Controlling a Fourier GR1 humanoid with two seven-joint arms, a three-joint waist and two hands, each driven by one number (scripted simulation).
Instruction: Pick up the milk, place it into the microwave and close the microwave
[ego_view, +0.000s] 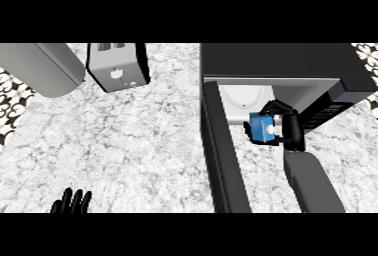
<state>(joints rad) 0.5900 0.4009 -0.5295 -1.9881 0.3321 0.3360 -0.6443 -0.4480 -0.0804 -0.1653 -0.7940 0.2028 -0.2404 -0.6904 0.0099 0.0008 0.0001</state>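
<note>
Milk (260, 128), a small blue carton, sat clamped in the right hand (284, 131), whose black fingers (270, 107) curled round it from above and below. The hand held the carton at the mouth of the microwave (280, 60), in front of the pale inner cavity; whether it touched the microwave floor could not be told. The microwave door (224, 160) stood swung wide open, reaching toward the view's lower edge just left of the grey right forearm (314, 185). The left hand (71, 202) showed at the lower left edge, fingers straight and slightly apart, pointing up, resting over the marbled desk (133, 145). A toaster (117, 67) stood at the far side of the desk, with a grey rounded appliance (40, 67) just to its left.
</note>
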